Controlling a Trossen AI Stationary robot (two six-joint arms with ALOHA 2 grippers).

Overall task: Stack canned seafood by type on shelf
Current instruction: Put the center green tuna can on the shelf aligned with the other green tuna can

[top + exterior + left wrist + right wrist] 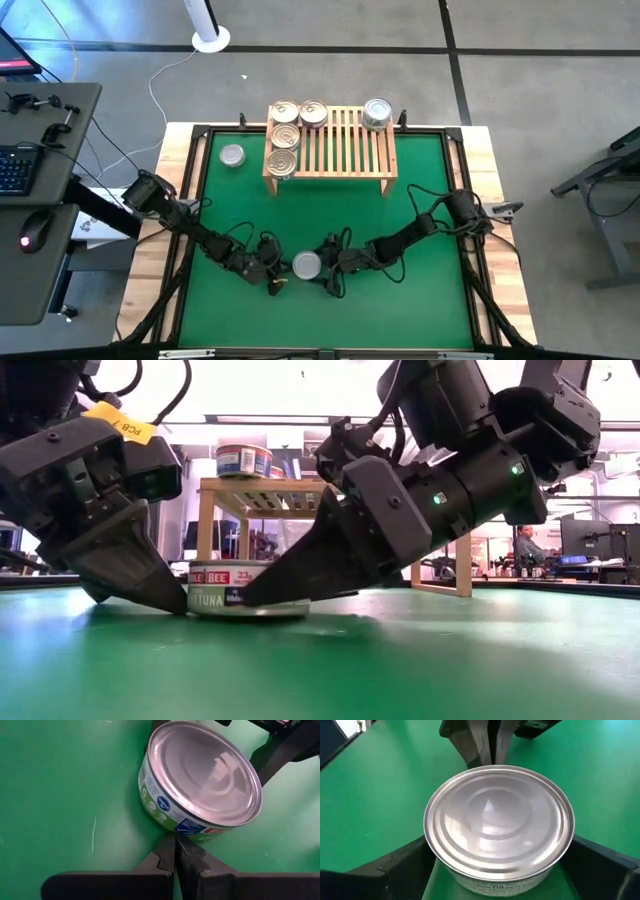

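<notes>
Currently the silver-topped tin [306, 264] sits mid-mat between the right gripper's [330, 268] wide-apart jaws; left gripper [272, 268], jaws together, touches its far side. Uneven closing could skid it sideways.

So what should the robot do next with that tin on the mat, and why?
Probably close the right gripper on the silver-topped tin: its open fingers already straddle the tin on the green mat, while the shut left gripper braces the other side.
</notes>
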